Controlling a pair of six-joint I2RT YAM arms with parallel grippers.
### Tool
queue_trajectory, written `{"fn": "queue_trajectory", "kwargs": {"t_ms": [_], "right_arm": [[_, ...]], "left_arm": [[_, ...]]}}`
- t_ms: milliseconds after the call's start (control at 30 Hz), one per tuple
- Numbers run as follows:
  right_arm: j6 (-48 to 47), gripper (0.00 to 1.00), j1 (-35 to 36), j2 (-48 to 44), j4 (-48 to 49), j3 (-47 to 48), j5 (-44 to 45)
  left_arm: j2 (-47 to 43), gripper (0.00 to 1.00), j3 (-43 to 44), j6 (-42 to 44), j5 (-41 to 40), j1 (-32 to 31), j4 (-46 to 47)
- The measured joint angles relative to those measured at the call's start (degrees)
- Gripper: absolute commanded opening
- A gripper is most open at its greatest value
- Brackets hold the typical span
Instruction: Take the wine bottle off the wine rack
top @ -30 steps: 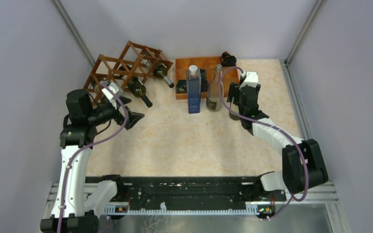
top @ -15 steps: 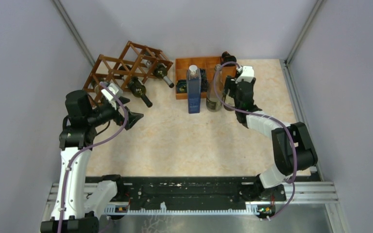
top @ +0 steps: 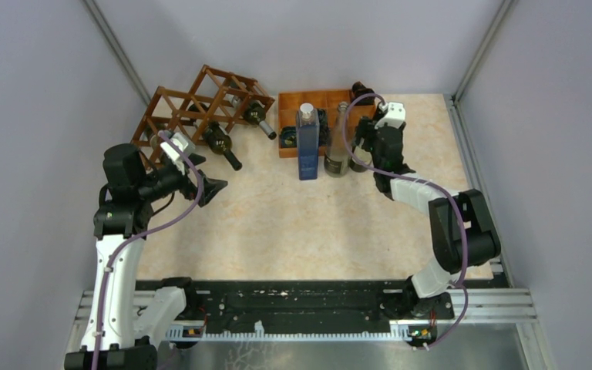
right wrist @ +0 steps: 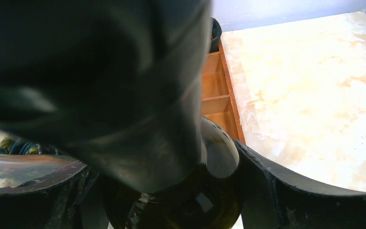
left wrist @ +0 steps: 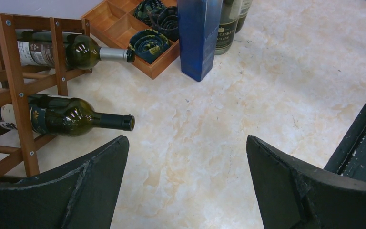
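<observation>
The left gripper (left wrist: 187, 143) is spread wide and empty. The wine rack (left wrist: 10, 71) stands ahead on its left-finger side, and the lower wine bottle (left wrist: 62, 117) lies in a bottom cell, neck poking out just beyond that fingertip. The right gripper (right wrist: 162, 191) is clamped round an upright bottle (right wrist: 219, 152), with the orange tray (right wrist: 214, 90) just ahead of it. To pull cleanly, I'd swing the open jaws left until the neck sits squarely between them, close, then draw straight along the bottle's axis, clear of the slats.
</observation>
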Motion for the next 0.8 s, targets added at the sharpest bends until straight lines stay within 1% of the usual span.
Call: {"fn": "queue_trajectory", "kwargs": {"t_ms": [33, 100, 200, 267, 333, 533, 600, 800], "right_arm": [[-0.09, 0.11, 0.04, 0.02, 0.04, 0.00, -0.11], [-0.59, 0.24, 0.13, 0.02, 0.00, 0.02, -0.22], [-1.79, 0.36, 0.42, 0.02, -0.09, 0.04, -0.33], [-2.80, 0.42, 0.44, 0.02, -0.35, 0.13, -0.35], [-3.91, 0.50, 0.44, 0.07, -1.29, 0.63, -0.50], [-5.18, 0.83, 0.42, 0.07, -2.60, 1.18, -1.07], [-5.07, 0.97, 0.42, 0.07, -2.73, 1.22, -1.16], [-4.61, 0.99, 0.48, -1.86, -2.75, 3.48, -1.62]], "left_arm": [[0.00, 0.99, 0.00, 0.00, 0.00, 0.00, 0.00], [0.00, 0.99, 0.00, 0.00, 0.00, 0.00, -0.02], [0.00, 0.99, 0.00, 0.04, -0.13, 0.00, -0.02], [0.00, 0.99, 0.00, 0.09, -0.50, 0.00, -0.02], [0.00, 0.99, 0.00, 0.22, -0.90, 0.00, -0.04], [-0.04, 0.99, 0.00, 0.33, -1.46, 0.00, -0.22], [-0.15, 0.99, 0.00, 0.52, -1.60, 0.00, -0.24], [-0.70, 0.99, 0.00, 1.79, -2.38, 0.00, -0.68]]}}
